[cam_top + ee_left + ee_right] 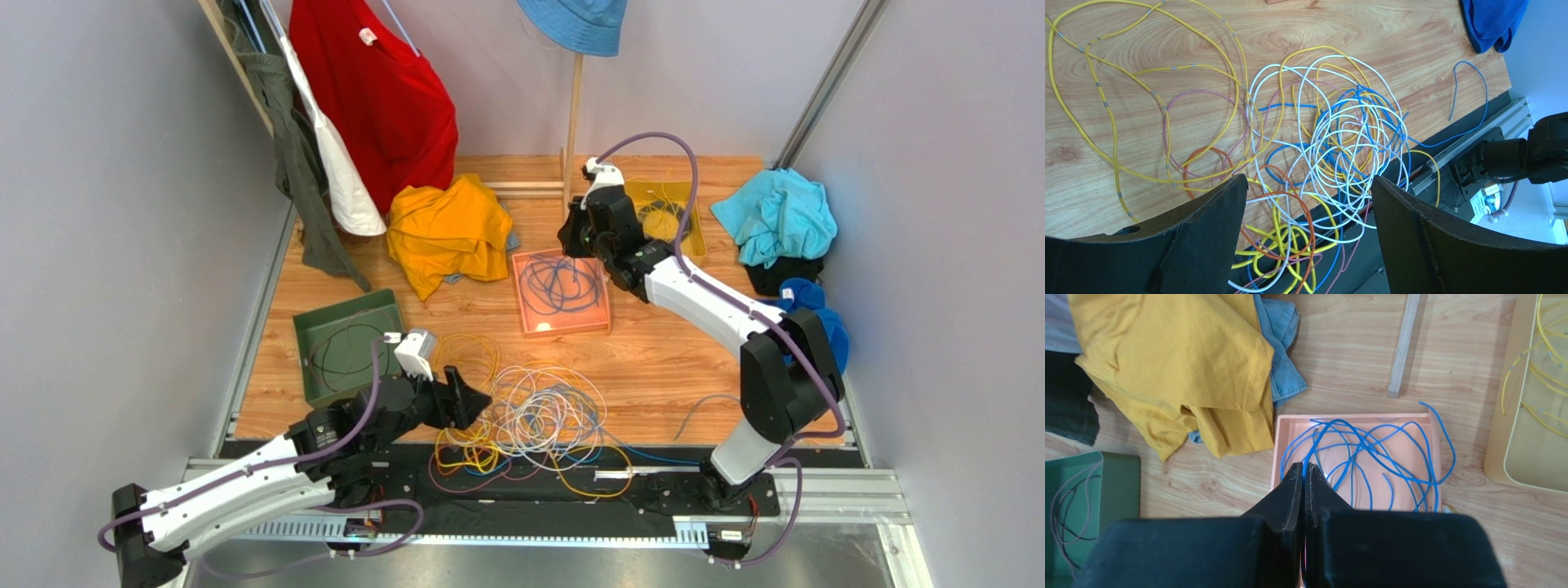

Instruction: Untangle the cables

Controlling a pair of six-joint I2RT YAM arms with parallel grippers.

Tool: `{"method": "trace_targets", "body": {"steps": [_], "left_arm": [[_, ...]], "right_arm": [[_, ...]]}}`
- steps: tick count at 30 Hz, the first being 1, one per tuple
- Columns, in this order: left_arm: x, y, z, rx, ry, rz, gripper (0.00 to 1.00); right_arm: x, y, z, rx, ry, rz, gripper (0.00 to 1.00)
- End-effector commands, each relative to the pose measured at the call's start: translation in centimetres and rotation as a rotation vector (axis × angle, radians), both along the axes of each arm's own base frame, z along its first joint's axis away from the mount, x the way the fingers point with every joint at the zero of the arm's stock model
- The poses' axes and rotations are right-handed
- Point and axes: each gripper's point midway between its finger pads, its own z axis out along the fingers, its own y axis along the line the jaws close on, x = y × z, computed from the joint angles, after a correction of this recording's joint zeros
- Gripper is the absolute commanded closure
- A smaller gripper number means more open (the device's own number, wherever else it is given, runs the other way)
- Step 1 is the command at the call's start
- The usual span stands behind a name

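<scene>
Tangled cables (540,417) lie at the table's (669,368) near edge beneath the left fingers (1220,205), spread wide and empty. The right fingers (1293,487) are pressed together above a pink tray (1352,417) of blue cable (1355,440).

We classify this site as a robotics test cell. Plain grey panels (111,184) enclose a wood-laminate table (662,368). Aluminium rails (859,480) along its near edge carry the left arm (233,484) and the right arm (699,294). We note staged props: a red shirt (380,98) hanging at the rear, a yellow garment (448,233), a green tray (303,358), a pink tray (561,328).
</scene>
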Motion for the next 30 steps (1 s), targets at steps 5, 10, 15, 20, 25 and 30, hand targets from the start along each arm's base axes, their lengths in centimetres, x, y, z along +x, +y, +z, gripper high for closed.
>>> {"method": "trace_targets", "body": {"steps": [5,10,15,20,25,30], "left_arm": [[0.1,-0.6,-0.1,-0.022,0.006,-0.002,0.17],[0.1,-0.7,-0.1,-0.026,0.008,-0.007,0.17],[0.0,-0.6,-0.3,-0.027,0.013,-0.003,0.17],[0.0,-0.7,-0.5,-0.032,0.014,-0.003,0.17],[0.0,-1.0,-0.6,-0.032,0.022,-0.01,0.17],[-0.1,-0.9,-0.8,-0.028,0.027,-0.012,0.17]], "right_arm": [[-1.1,1.0,-1.8,0.045,-0.003,0.018,1.0],[-1.1,1.4,0.8,0.037,-0.081,0.015,1.0],[-0.6,1.7,4.8,0.053,-0.148,0.021,1.0],[-1.4,1.7,4.8,0.04,-0.132,0.035,1.0],[-2.4,1.8,2.6,0.036,-0.096,0.041,1.0],[-3.3,2.0,1.7,0.071,-0.081,0.041,1.0]]}}
